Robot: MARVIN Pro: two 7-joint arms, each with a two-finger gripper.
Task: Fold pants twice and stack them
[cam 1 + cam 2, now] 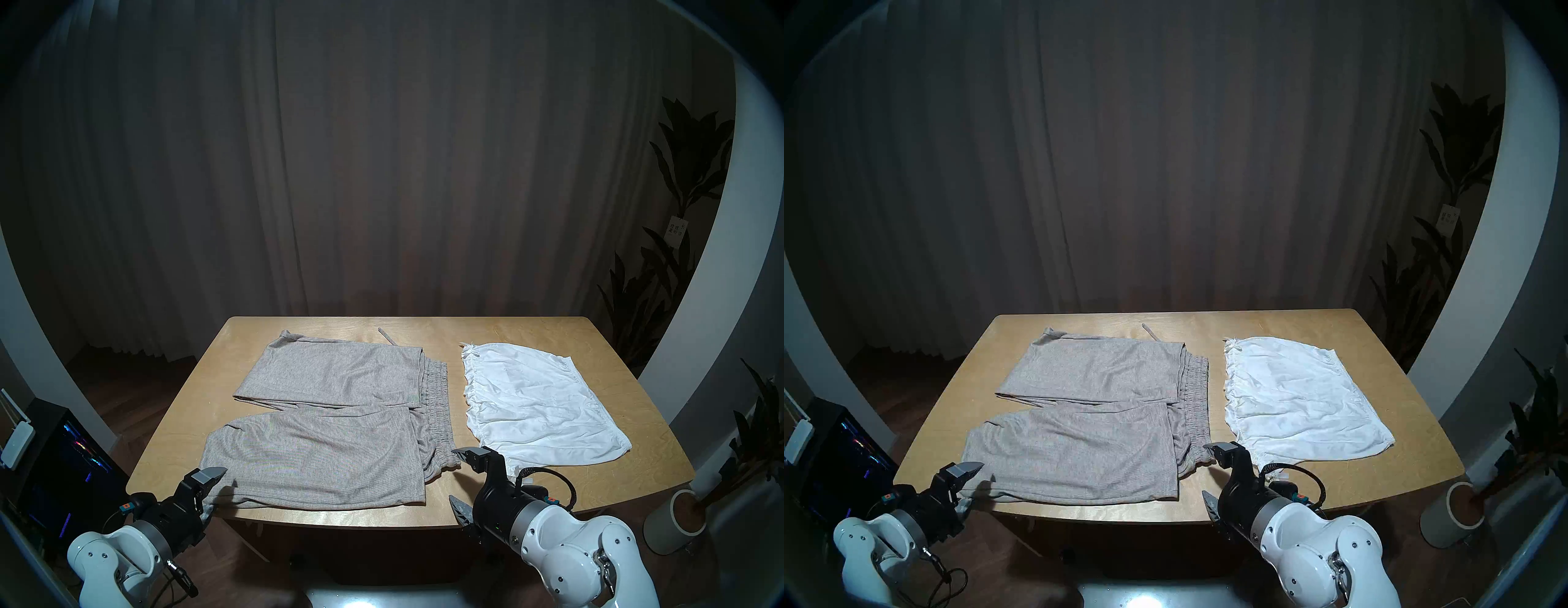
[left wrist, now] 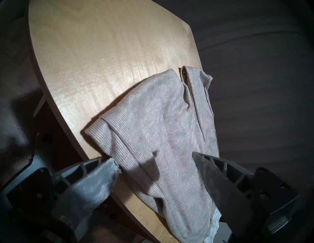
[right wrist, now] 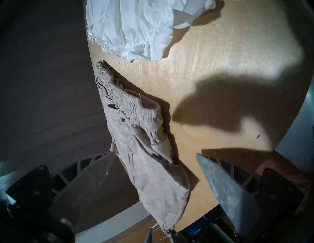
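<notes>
Flanking your grey pants (image 1: pixel 326 424) at 7 and 5 o'clock, both grippers, left (image 1: pixel 208 494) and right (image 1: pixel 460 477), gape empty, left perhaps brushing cloth.

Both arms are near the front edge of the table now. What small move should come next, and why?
Probably ease both grippers forward to the near edge of the grey pants and close. The left gripper and right gripper have open, empty jaws at the near corners, and the pants and white shorts lie apart, not stacked.
</notes>
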